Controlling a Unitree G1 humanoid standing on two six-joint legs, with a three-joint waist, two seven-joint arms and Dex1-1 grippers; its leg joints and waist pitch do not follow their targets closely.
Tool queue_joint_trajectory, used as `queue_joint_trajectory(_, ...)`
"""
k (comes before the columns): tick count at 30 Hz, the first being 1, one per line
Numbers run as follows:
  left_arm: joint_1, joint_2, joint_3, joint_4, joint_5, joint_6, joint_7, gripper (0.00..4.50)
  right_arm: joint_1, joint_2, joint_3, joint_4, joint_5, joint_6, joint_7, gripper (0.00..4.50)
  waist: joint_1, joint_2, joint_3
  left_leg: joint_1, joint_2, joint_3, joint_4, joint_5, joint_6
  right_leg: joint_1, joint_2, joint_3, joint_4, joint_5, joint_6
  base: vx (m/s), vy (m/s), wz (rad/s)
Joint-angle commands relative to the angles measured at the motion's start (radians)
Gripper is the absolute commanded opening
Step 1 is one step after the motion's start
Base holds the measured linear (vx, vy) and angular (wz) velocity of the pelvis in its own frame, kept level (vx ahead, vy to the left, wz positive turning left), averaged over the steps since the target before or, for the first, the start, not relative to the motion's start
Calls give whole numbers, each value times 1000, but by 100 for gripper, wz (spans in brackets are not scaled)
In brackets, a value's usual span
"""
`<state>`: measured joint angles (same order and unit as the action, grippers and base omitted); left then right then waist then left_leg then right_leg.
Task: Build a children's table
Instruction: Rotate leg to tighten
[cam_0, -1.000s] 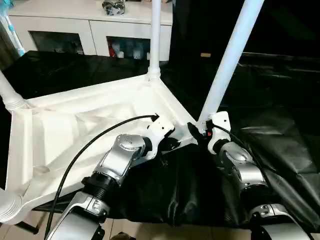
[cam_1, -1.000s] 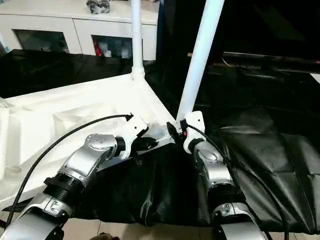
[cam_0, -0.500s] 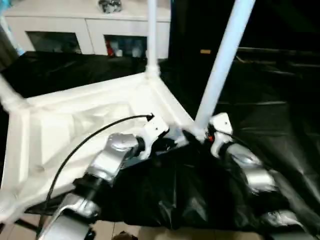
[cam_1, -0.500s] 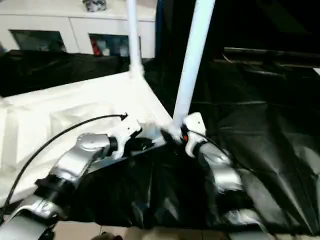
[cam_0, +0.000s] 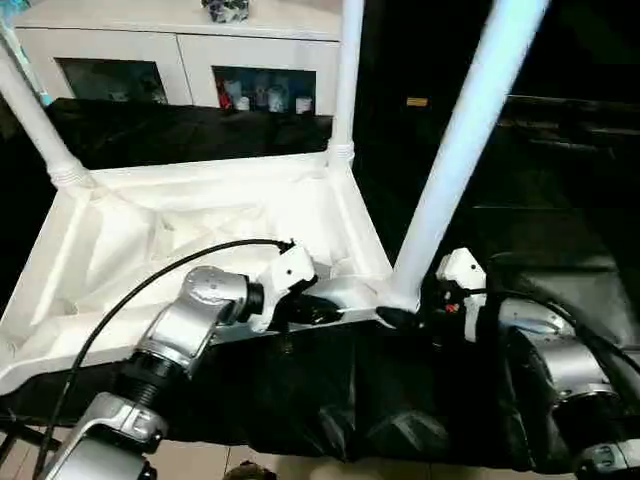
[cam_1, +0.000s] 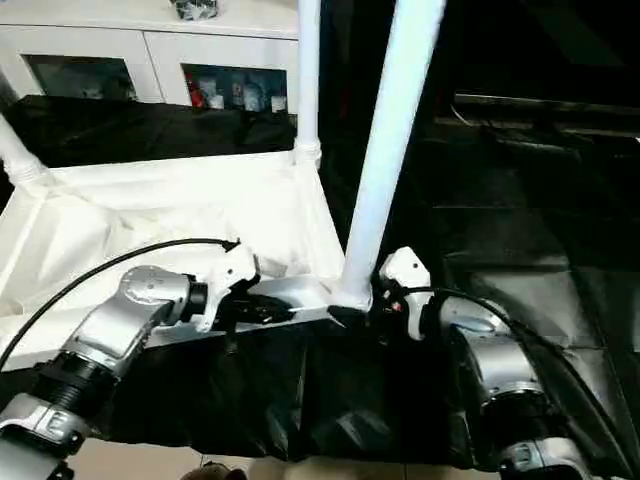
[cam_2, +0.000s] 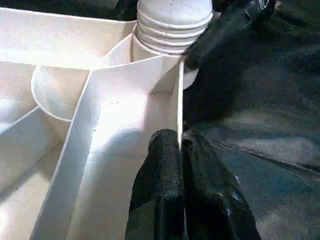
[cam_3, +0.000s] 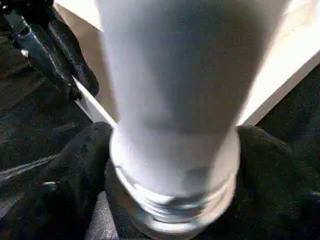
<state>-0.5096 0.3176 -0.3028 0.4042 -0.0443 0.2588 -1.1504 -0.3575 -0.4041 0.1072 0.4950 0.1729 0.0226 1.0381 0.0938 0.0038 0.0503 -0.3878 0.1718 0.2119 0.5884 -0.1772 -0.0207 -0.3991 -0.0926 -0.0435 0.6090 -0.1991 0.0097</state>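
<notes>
The children's table (cam_0: 200, 230) lies upside down on a bench draped in creased black sheeting (cam_0: 520, 230). Three tapered white legs stand up from its corner sockets: one at the far left (cam_0: 35, 120), one at the far right (cam_0: 345, 80), and the near right leg (cam_0: 465, 140). The fourth corner lies outside the pictures, so completion cannot be confirmed; the near leg appears to be in its final seating.

The left gripper (cam_2: 181, 150) is clenched on the thin raised rim (cam_2: 179, 100) beside that corner, steadying the top. The right gripper (cam_3: 172, 165) straddles the ribbed base of the near leg, one black finger (cam_3: 82, 165) on either side; whether it presses the leg cannot be told.

The plastic is smooth, matte white, with moulded stiffening ribs across the underside. The sheeting is glossy and wrinkled.
</notes>
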Motion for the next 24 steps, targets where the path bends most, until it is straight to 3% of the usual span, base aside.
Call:
queue_joint_trajectory(1,-3,-7,-20,-20,-20,-4,-31,0,-21,-5,9,10,-1,4,13,382,1,-13,-58,23,65,-32,-73,-213,53,37,-62,38,-71,-148,-254,0,0,0)
queue_joint_trajectory(4,-11,-7,-22,-9,-20,-8,-41,0,-27,-1,9,11,-1,-3,18,375,1,-12,-58,23,64,-32,-72,-216,54,38,-63,38,-71,-154,-258,0,0,0)
queue_joint_trajectory(13,-18,-12,-18,0,-23,-12,-38,0,-20,15,8,2,15,2,31,299,0,-16,-60,23,64,-32,-70,-204,56,40,-63,38,-69,-144,-262,0,0,0)
queue_joint_trajectory(17,-25,-46,-4,12,-12,11,38,0,-12,60,-5,8,18,-2,-30,277,-1,-17,-59,22,64,-32,-69,-206,59,38,-63,38,-69,-156,-262,0,0,0)
queue_joint_trajectory(24,-64,-179,10,95,45,50,281,0,-37,194,-15,107,-66,-33,-330,274,-8,-16,-54,27,61,-35,-77,-264,9,31,-64,39,-86,-279,-216,0,0,0)
